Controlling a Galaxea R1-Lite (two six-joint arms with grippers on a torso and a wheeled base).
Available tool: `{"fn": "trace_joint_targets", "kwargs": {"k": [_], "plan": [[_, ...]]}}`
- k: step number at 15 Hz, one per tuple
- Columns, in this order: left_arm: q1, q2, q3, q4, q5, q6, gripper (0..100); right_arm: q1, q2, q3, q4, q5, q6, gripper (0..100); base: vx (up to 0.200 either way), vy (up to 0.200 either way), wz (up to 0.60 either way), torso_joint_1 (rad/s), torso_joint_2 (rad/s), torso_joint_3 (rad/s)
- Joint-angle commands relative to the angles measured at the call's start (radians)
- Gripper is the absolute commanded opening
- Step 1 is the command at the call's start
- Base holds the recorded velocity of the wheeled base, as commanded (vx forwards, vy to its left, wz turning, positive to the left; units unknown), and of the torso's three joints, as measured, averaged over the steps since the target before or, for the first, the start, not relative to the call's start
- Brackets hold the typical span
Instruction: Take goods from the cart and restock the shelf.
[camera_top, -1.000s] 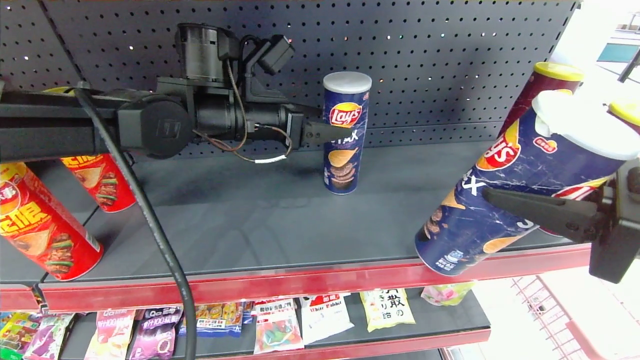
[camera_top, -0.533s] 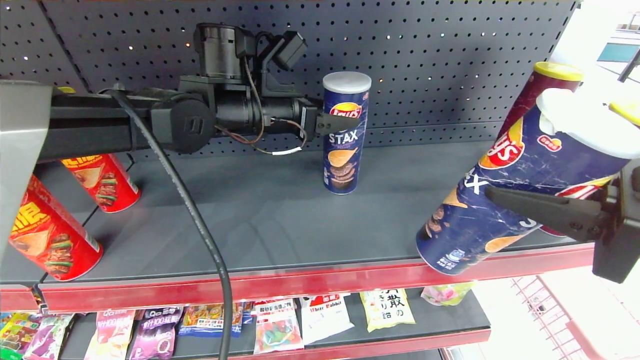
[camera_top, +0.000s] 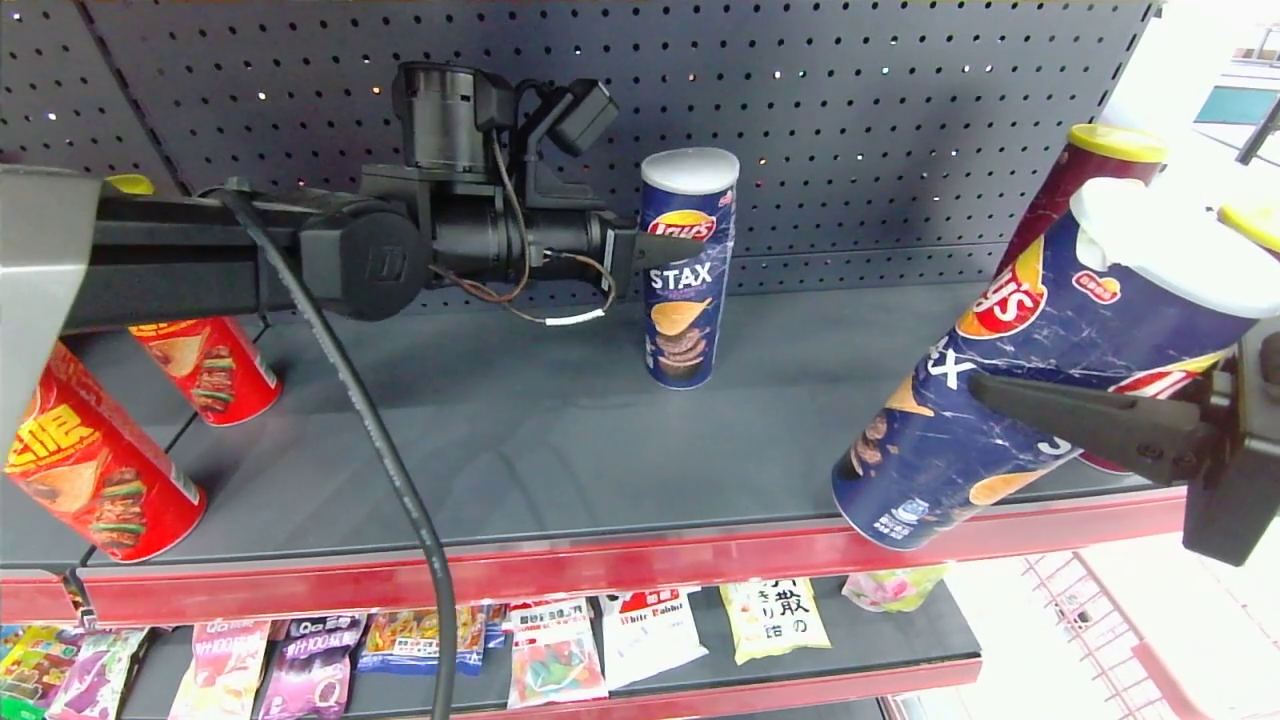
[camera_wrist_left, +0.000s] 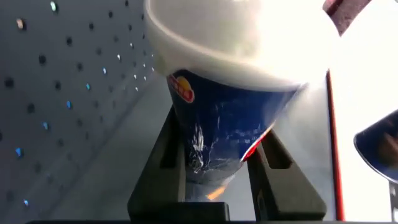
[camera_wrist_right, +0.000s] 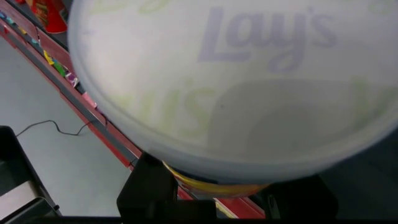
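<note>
The shelf (camera_top: 520, 450) is serving as the reference for all positions.

1. The standing blue can (camera_top: 686, 300) is resting upright on the shelf near the middle of its back edge, close to the pegboard (camera_top: 850, 120).
2. The left pincer (camera_wrist_left: 217, 124) is reaching in along the back of the shelf from its left end. Its fingers are sitting on opposite sides of the standing blue can and, in the left wrist view, are pressing against the can's body, so the pincer is clamped on it.
3. The right pincer (camera_top: 1000, 365) is clamped on the tilted blue can (camera_top: 950, 440) at the right end of the shelf's front edge. The can's base is lying over the shelf's red front lip and its white lid is pointing up and away from the shelf. Whether the base is touching the lip cannot be told.
4. Two red cans (camera_top: 90, 480) are standing at the left end of the shelf.
5. A maroon can (camera_top: 1095, 170) is standing at the right end, behind the tilted blue can.
6. Snack bags (camera_top: 650, 630) are lying on the level below the shelf.
</note>
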Motion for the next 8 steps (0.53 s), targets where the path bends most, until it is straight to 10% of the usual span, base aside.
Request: {"fn": "trace_joint_targets", "kwargs": {"k": [1, 8], "plan": [[-0.008, -0.099, 0.100, 0.006, -0.001, -0.003, 0, 0.001, 0.002, 0.000, 0.000, 0.001, 0.000, 0, 0.000, 0.000, 0.00, 0.000, 0.00, 0.000], [-0.010, -0.383, 0.430, 0.003, 0.005, -0.003, 0, 0.002, 0.025, -0.026, 0.000, 0.005, 0.000, 0, 0.000, 0.000, 0.00, 0.000, 0.00, 0.000]]}}
